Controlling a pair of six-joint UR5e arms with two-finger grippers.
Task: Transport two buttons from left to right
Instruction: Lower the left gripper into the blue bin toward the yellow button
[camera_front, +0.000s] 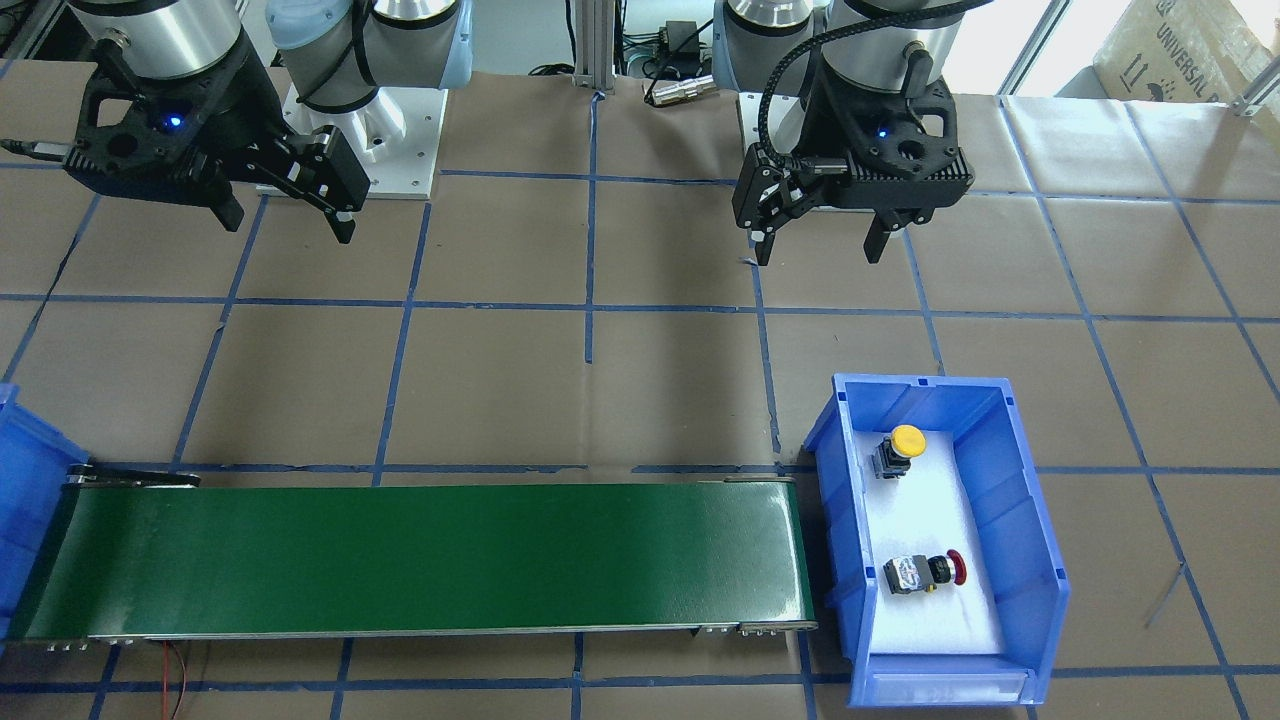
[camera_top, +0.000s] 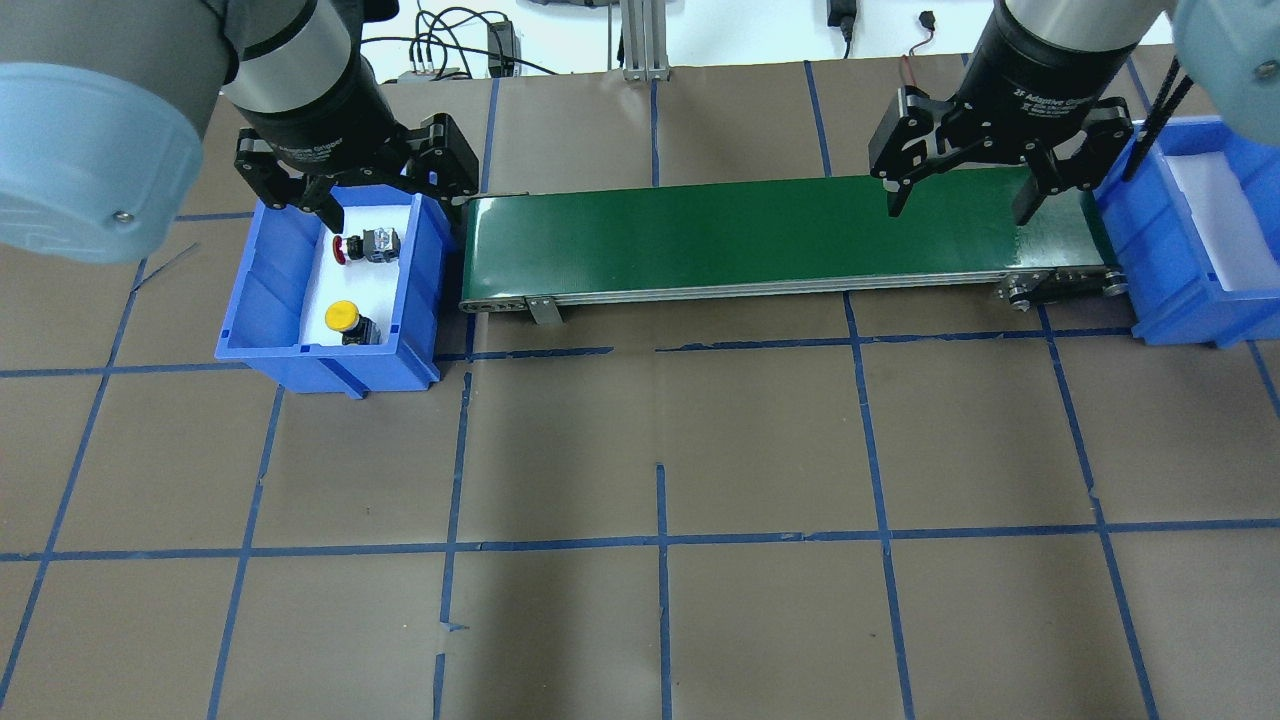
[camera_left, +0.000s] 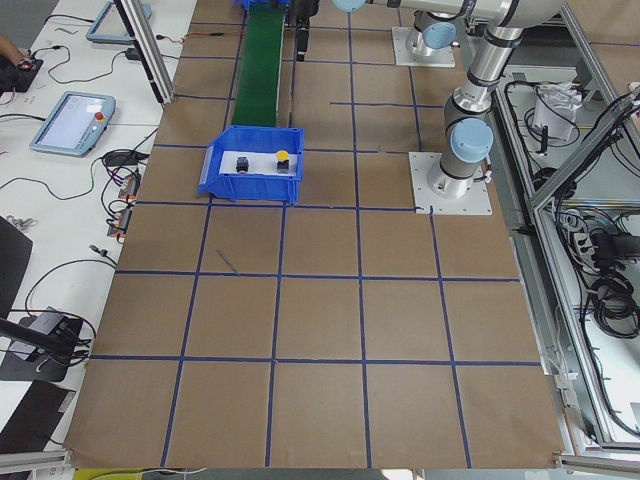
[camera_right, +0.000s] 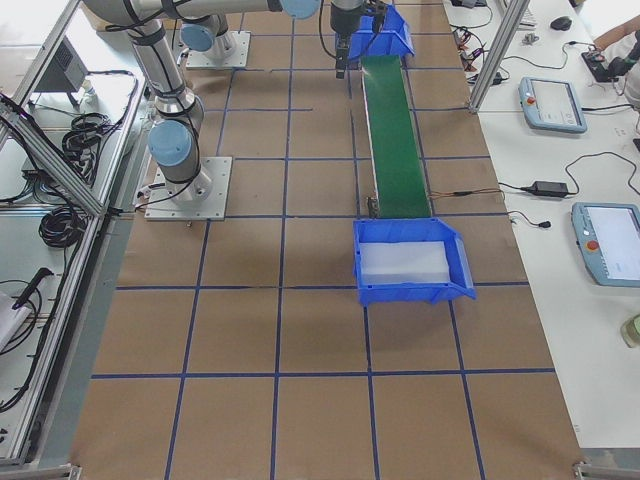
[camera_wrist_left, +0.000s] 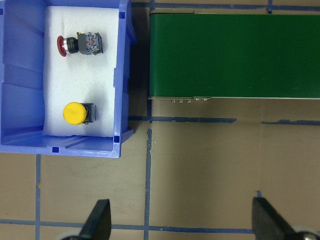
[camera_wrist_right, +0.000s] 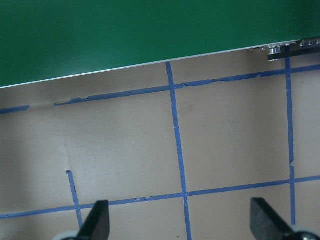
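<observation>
Location of task items: the yellow button and the red button both lie in the left bin, just beside the conveyor belt. Neither is held, so I judge the transport not yet begun. The left gripper hangs above the table, its 2 fingers wide apart with nothing between them. In the left wrist view the yellow button lies between 10 and 11 o'clock of that gripper, the red button at about 11 o'clock. The red button rests on its side, long axis 9 to 3 o'clock, cap at 9; the yellow button stands upright, cap up. The fingers also spread along 9 to 3, so a grip across the red button's body probably calls for a quarter turn of the wrist. The right gripper, likewise spread and holding nothing, hangs above the table beside the belt's other end, near the right bin and well apart from both buttons; the left arm is the nearer.
</observation>
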